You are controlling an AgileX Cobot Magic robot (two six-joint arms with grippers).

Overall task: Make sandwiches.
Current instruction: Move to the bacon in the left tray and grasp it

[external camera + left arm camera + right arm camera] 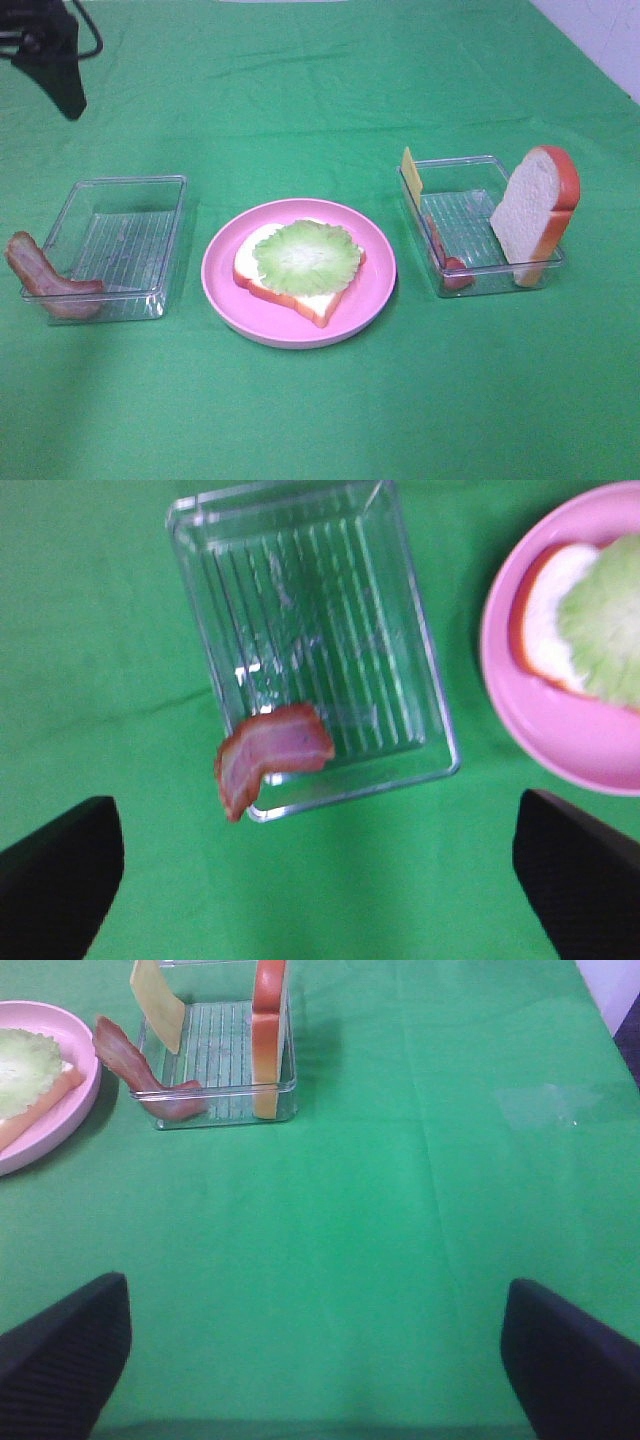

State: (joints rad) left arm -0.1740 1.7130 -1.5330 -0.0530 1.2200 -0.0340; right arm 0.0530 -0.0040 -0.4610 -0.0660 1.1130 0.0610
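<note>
two trays, high view: the left tray (130,181) and right tray (456,160) flank the plate (222,292), so each arm has its own stock beside the build spot.
sandwich so far, high view: the bottom bread slice (300,297) lies flat on the plate with the lettuce (305,252) on top; it has no bacon, cheese or top slice yet.
stock, high view: the left bacon strip (42,278) hangs over the left tray's near outer corner. in the right tray the cheese (411,175) leans at the far corner on the plate side, the right bacon strip (450,270) slumps against that same side wall, and the spare bread slice (530,212) stands upright at the outer wall. standing pieces likely offer an edge to pinch.
left wrist view: the left pincer (315,815) is spread wide and holds nothing. it hangs over the green cloth (90,680) just short of the left tray (300,630), where the left bacon strip (272,755) drapes over the rim, probably the next pick.
right wrist view: the right pincer (315,1280) is spread wide and empty, well back from the right tray (222,1120). the cheese (158,1002), right bacon strip (128,1062) and spare bread slice (266,1055) sit there untouched.
</note>
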